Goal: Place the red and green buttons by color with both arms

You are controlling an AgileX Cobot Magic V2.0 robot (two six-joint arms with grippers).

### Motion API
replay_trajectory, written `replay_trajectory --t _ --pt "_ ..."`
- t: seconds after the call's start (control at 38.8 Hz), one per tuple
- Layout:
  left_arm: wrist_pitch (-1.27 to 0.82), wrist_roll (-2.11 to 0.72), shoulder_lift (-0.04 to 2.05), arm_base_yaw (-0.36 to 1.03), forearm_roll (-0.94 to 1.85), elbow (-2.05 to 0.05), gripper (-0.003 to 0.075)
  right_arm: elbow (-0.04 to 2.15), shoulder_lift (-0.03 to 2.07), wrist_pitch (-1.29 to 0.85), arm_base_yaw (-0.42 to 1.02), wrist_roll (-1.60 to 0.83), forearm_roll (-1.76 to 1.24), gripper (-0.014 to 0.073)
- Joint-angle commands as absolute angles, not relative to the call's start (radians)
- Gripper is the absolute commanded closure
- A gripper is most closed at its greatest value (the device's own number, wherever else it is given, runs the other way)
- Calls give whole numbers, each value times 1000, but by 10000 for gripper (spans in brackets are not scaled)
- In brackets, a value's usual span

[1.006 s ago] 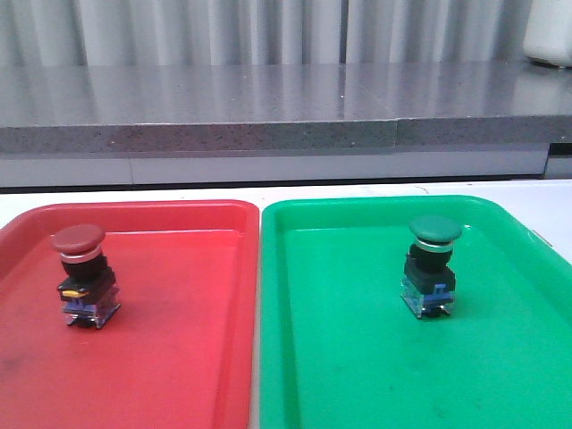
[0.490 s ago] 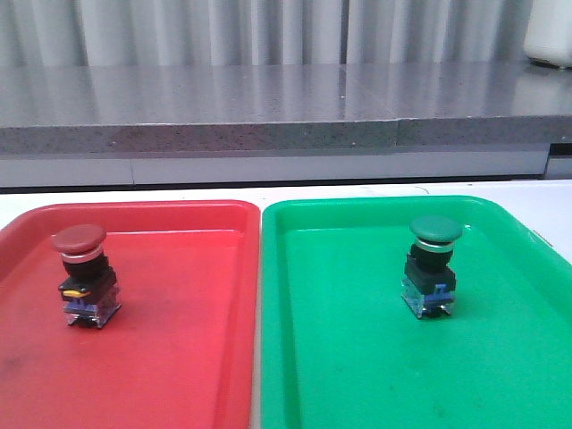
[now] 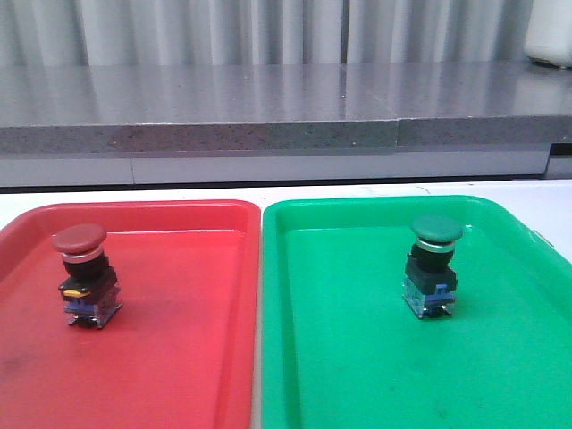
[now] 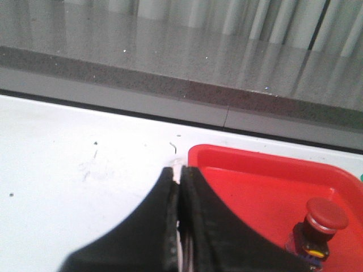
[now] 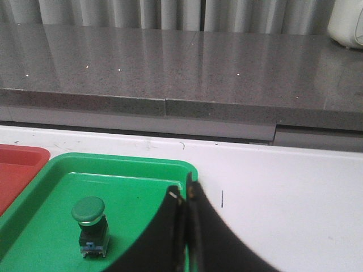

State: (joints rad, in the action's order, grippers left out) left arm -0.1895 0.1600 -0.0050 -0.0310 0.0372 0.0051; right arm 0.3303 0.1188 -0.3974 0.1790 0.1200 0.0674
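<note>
The red button (image 3: 82, 275) stands upright in the red tray (image 3: 179, 357), near its far left; it also shows in the left wrist view (image 4: 316, 229). The green button (image 3: 433, 264) stands upright in the green tray (image 3: 375, 375), right of the middle; it also shows in the right wrist view (image 5: 91, 226). My left gripper (image 4: 178, 173) is shut and empty, over the white table beside the red tray's corner. My right gripper (image 5: 184, 195) is shut and empty, held high on the near side of the table, pointing forward. Neither arm shows in the front view.
The two trays lie side by side on a white table (image 3: 134, 192). A grey stone ledge (image 3: 268, 116) runs along the back, with a curtain behind it. A white object (image 3: 550, 36) stands at the ledge's far right.
</note>
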Motion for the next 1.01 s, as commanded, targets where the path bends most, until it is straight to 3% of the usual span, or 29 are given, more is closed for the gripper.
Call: replay_trajectory --t 0.0,0.98 --pt "-50 162 -23 -35 51 30 740 354 132 -318 171 122 80 702" --pt "-76 162 -23 -35 51 28 740 333 128 -295 171 120 92 702"
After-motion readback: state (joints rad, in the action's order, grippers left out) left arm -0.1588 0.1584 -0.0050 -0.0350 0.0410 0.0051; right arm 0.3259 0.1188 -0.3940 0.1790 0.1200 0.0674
